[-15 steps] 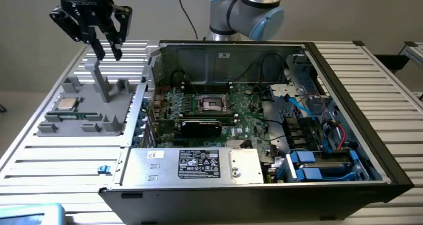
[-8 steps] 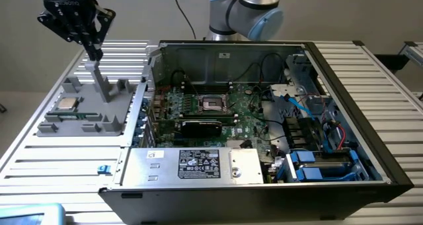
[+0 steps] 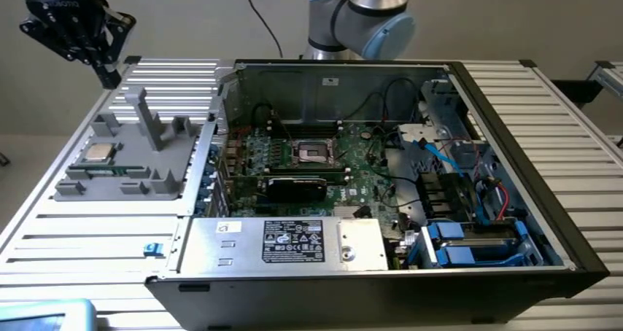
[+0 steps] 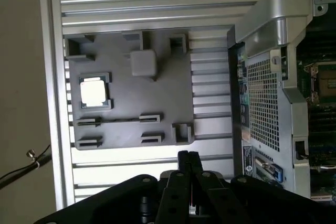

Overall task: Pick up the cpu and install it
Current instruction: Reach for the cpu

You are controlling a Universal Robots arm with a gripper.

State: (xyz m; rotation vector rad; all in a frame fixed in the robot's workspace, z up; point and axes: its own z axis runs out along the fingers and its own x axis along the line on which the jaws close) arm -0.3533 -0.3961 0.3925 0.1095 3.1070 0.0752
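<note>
Overhead, empty hand (image 3: pixel 105 74) well apart from cpu (image 3: pixel 101 154) on grey fixture (image 3: pixel 168 172).

**Cpu in tray, gripper off to the side**

The cpu (image 4: pixel 94 92) lies flat in a square recess of the grey tray (image 4: pixel 157 103), which rests on the slatted table (image 4: pixel 157 3). The gripper (image 4: pixel 189 157), its fingers pressed together and empty, hangs over the slats just beyond the tray's edge, well apart from the cpu. Beside the tray stands the open case (image 4: pixel 265 93).
</note>
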